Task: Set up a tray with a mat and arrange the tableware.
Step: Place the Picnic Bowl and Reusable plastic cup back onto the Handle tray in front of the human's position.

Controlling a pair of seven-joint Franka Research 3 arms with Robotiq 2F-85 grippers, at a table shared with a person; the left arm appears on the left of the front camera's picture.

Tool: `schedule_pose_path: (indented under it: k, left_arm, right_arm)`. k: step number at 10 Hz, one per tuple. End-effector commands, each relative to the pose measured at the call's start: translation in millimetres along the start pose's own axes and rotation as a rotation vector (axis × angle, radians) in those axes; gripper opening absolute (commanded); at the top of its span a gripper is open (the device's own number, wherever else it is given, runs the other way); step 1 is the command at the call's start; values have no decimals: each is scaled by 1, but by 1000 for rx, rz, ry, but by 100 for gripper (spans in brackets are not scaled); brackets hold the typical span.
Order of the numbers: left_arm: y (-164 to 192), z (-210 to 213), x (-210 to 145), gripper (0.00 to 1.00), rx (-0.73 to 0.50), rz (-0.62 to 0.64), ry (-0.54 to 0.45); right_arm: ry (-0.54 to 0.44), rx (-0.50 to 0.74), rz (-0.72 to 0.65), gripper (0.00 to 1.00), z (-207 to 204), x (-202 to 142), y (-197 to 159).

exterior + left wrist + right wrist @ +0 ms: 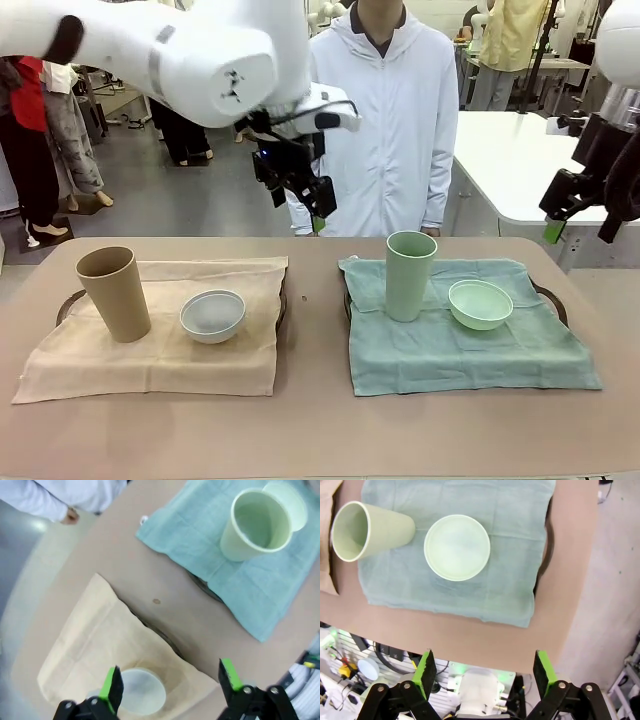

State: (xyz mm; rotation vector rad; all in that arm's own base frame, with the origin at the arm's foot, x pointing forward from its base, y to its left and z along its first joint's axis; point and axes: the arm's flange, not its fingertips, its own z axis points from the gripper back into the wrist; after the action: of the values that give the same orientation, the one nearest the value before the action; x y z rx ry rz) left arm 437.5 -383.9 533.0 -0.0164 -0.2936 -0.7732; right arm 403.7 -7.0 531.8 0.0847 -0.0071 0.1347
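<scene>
Item one: our left gripper (170, 680), jaws wide and empty, raised above the table; the white bowl (141, 692) on the beige mat (85, 645) lies just under its fingertips, the tan cup (113, 293) beside that bowl. Item two: our right gripper (485, 672), jaws wide and empty, high over the table's edge; ahead of it, on the green mat (505, 545), the pale green bowl (457, 547) and the pale green cup (365, 530) stand close together

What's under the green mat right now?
A dark tray: its rim and handles stick out at both ends of the green mat. The mat hides the tray's surface, so anything else beneath cannot be seen.
</scene>
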Motion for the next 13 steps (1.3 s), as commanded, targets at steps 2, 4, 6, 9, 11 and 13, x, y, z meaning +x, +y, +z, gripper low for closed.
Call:
schedule_pose_path:
  k: [2,4,6,9,11,13]
  left_arm:
    - [47,47,-51,100,-151,135,-81]
    - [97,82,-92,100,-230,248,-108]
    - [159,103,-147,100,-361,373,-166]
    - [235,87,-210,100,-495,503,-216]
    - [273,70,-249,100,-588,592,-250]
    - [289,53,-285,100,-652,649,-305]
  right_arm:
    - [33,98,-41,100,-3,-7,-35]
    - [66,167,-57,100,-7,-5,-56]
    - [93,272,-78,100,-7,-5,-74]
    - [107,385,-90,100,-7,-7,-96]
    - [99,481,-111,100,-11,-11,-114]
    - [61,581,-164,100,-14,-20,-139]
